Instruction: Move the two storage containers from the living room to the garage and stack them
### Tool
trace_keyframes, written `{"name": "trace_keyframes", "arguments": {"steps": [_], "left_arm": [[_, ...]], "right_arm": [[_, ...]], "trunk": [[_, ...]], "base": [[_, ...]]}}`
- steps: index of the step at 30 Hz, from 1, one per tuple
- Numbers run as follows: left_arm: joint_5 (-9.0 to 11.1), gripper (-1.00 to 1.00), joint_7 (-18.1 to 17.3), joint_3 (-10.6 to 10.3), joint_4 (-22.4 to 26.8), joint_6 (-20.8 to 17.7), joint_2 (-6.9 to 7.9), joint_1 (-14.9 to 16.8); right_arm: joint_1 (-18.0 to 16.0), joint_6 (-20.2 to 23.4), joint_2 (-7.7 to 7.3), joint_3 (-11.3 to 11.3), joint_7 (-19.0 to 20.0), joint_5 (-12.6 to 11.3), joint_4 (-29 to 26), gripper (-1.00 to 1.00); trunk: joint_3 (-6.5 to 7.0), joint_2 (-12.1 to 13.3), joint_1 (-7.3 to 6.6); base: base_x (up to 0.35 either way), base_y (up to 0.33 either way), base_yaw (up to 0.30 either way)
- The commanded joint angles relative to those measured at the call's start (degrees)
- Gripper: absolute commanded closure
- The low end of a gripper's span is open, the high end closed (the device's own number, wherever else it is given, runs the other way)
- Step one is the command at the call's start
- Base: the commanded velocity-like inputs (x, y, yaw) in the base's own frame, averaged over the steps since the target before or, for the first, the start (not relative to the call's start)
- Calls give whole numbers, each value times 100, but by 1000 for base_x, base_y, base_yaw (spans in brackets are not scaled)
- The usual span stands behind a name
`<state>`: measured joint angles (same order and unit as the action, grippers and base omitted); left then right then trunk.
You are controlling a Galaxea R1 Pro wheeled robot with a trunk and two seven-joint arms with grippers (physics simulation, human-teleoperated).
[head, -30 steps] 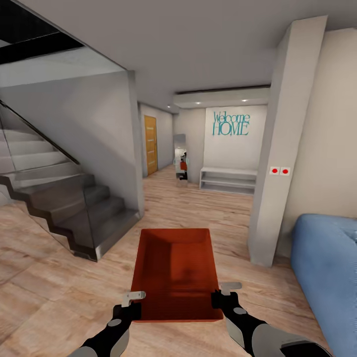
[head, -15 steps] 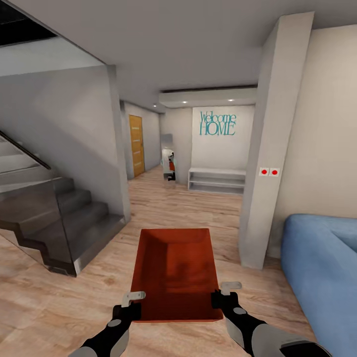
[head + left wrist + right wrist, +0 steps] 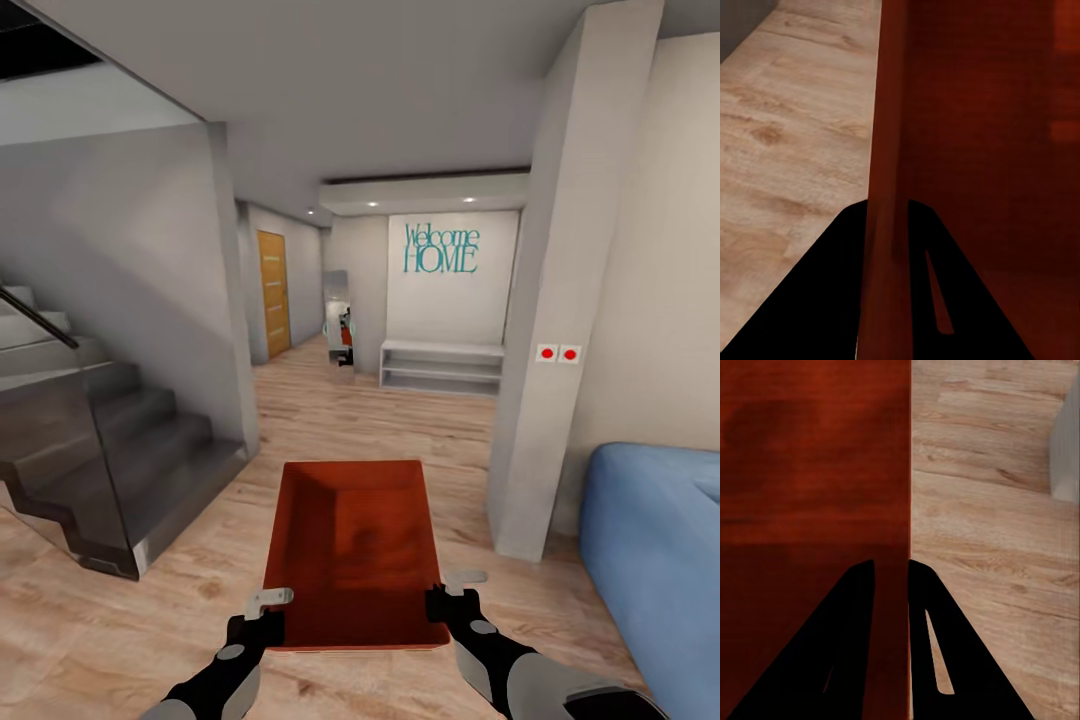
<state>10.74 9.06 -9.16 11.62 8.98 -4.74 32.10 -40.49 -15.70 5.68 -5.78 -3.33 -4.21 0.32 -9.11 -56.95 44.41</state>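
Note:
One red-orange open-top storage container hangs level in front of me above the light wood-plank floor of the living room. My left gripper is shut on its near left wall, one finger on each side. On the near right wall my right gripper is shut the same way. The box is empty inside. The garage is out of view.
A grey staircase with a glass rail rises at the left. At the right stands a white pillar, with a blue sofa to the right of it, nearer to me. Ahead, a wood-floored hallway leads to a wooden door and a white bench.
The whole view has swung right and moved forward: the staircase slid left and the pillar drew nearer. The container and both grippers hold the same place in view.

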Motion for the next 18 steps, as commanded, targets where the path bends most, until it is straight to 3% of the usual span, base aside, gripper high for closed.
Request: {"name": "trace_keyframes", "arguments": {"steps": [1,18], "left_arm": [[-11,100,43,-15,69,87,-1,7],[-11,100,43,-15,61,92,7,7]], "right_arm": [[-3,-12,3,103,8,-12,21,100],[-3,-17,3,103,8,-17,21,100]], "trunk": [[-9,-6,4],[-9,-6,4]], "base": [[319,0,0],[319,0,0]]}}
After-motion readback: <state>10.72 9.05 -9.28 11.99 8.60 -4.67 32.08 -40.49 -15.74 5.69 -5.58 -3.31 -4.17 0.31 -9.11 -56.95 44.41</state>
